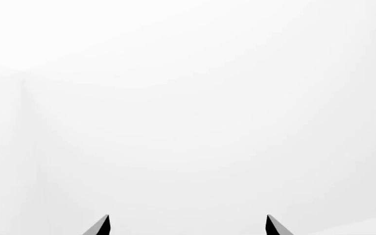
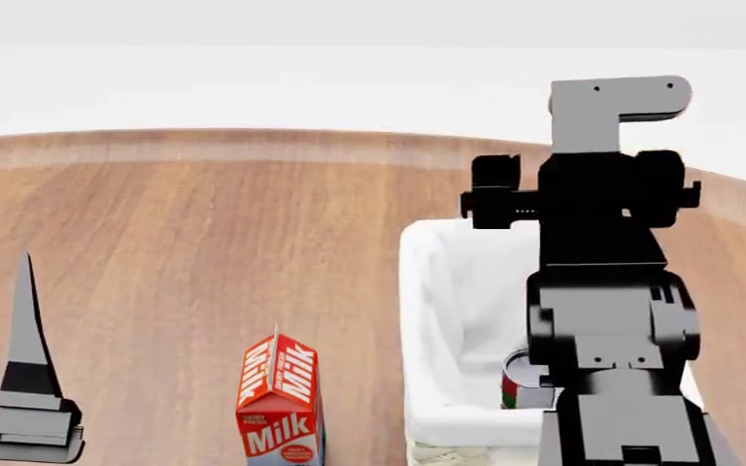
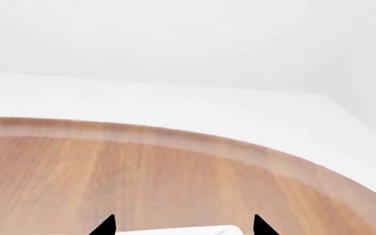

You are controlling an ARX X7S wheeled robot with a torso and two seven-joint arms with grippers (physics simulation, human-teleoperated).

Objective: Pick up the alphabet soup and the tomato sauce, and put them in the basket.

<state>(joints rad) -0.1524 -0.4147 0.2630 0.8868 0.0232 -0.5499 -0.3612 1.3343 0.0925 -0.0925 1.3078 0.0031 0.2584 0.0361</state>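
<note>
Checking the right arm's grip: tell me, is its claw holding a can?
No. The right wrist view shows the right claw with its tips apart and nothing between them.

The right arm [image 2: 606,311] rises tall at the head view's right. The right tool [image 3: 182,226] and left tool [image 1: 186,226] both show fingertips spread apart, gripping nothing.

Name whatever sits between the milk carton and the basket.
Nothing: in the head view only bare wooden table separates the milk carton from the basket.
</note>
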